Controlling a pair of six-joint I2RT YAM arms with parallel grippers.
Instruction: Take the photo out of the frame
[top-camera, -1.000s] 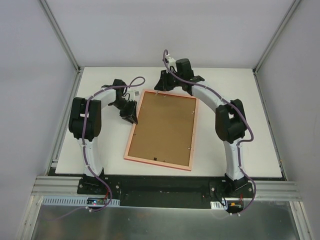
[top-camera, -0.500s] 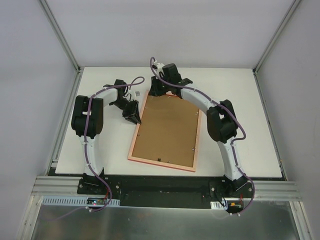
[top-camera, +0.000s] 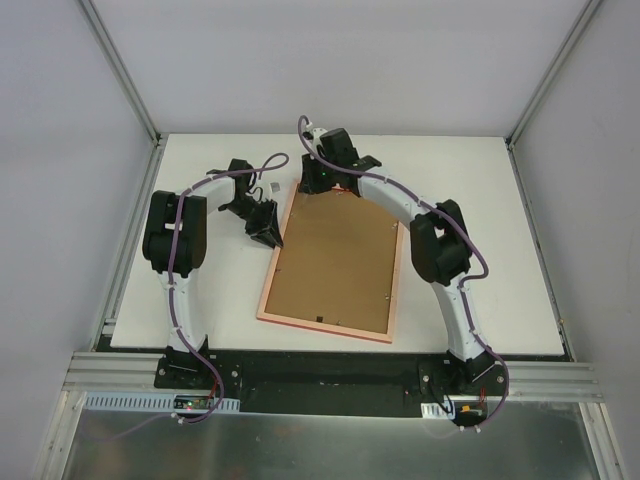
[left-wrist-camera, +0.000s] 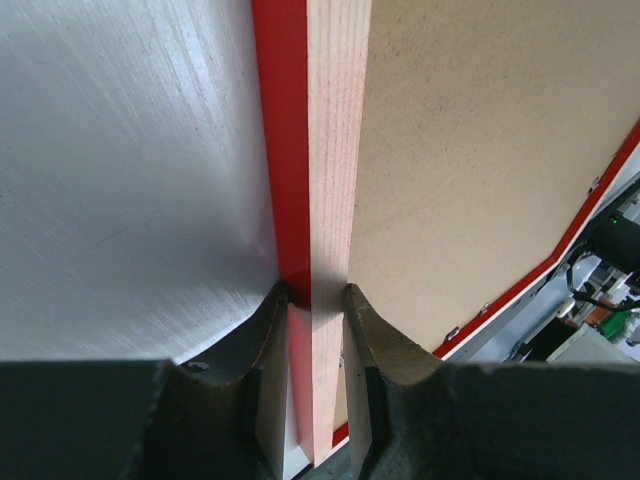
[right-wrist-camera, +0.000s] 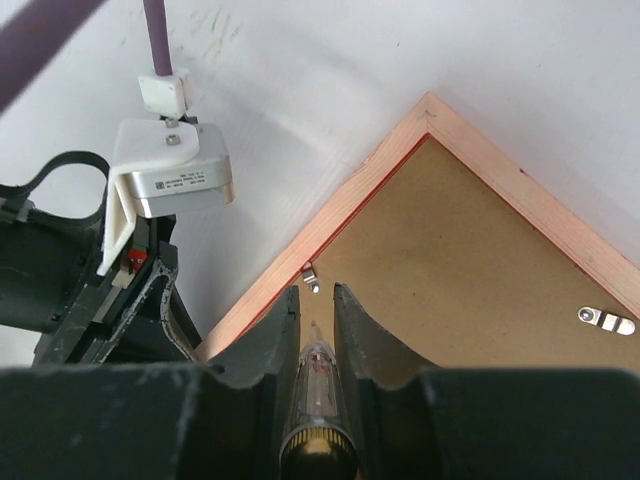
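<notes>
The frame (top-camera: 324, 325) lies face down on the white table, its pale wood-pink back up, with the brown backing board (top-camera: 335, 260) seated in it. The photo is hidden under the board. My left gripper (top-camera: 268, 235) is shut on the frame's left rail; the left wrist view shows the jaws (left-wrist-camera: 318, 300) clamping the red side and wood back of the frame (left-wrist-camera: 330, 150). My right gripper (top-camera: 317, 186) hovers over the frame's far left corner, shut on a clear pen-like tool (right-wrist-camera: 317, 375). The tool's tip sits just short of a small metal clip (right-wrist-camera: 310, 275) on the board (right-wrist-camera: 450, 260).
The left arm's wrist camera housing (right-wrist-camera: 170, 170) sits close beside the right gripper. A metal hanger tab (right-wrist-camera: 605, 320) lies on the board. More clips (left-wrist-camera: 455, 332) line the frame's far rail. White table (top-camera: 480, 200) with walls on three sides.
My right gripper has swung left along the frame's far edge to its far left corner. The frame has shifted slightly to the right. The left gripper stays clamped on the rail.
</notes>
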